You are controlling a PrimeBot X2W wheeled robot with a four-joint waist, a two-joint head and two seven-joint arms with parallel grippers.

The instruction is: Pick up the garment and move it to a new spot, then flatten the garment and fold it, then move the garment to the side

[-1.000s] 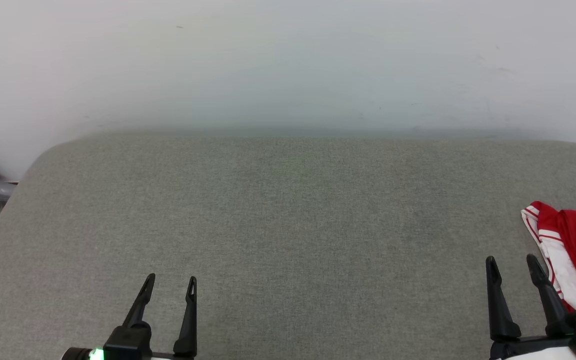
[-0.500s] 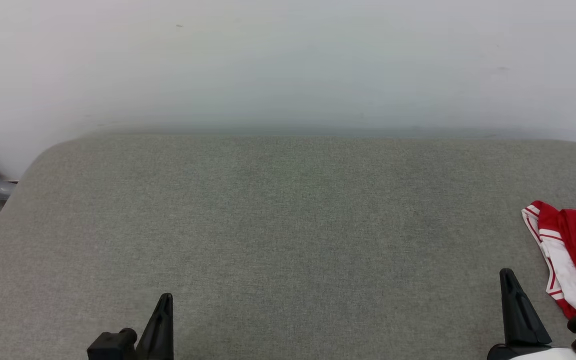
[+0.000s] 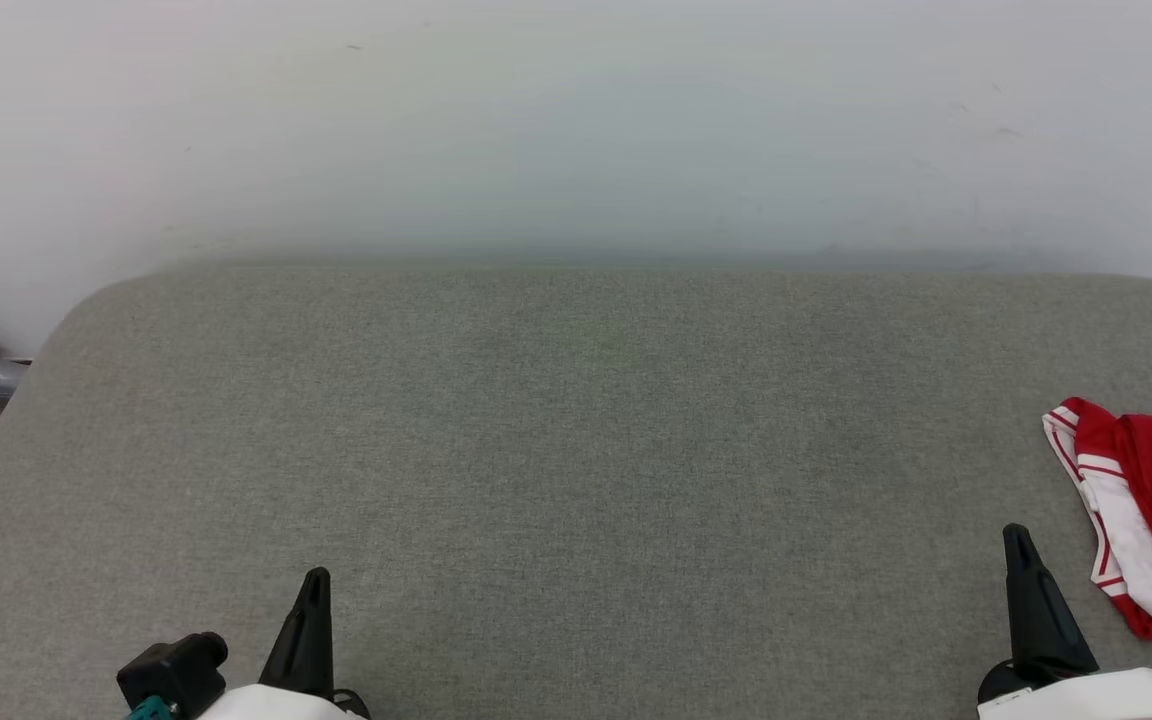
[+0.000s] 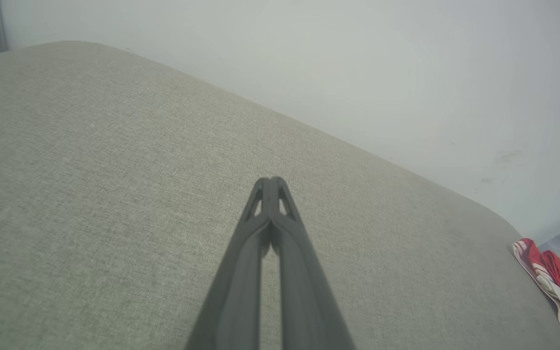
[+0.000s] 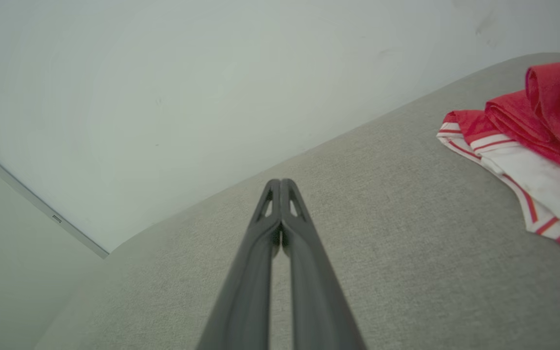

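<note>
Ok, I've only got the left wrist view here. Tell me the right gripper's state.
Observer: The right gripper is shut, fingertips together, holding nothing.
Operator: Give me its place against the garment.
Observer: The garment lies to that gripper's right on the cushion, not touching the fingertips.
Operator: Describe how the garment lies.
Observer: Crumpled: red cloth is bunched over a white part with red striped trim.
</note>
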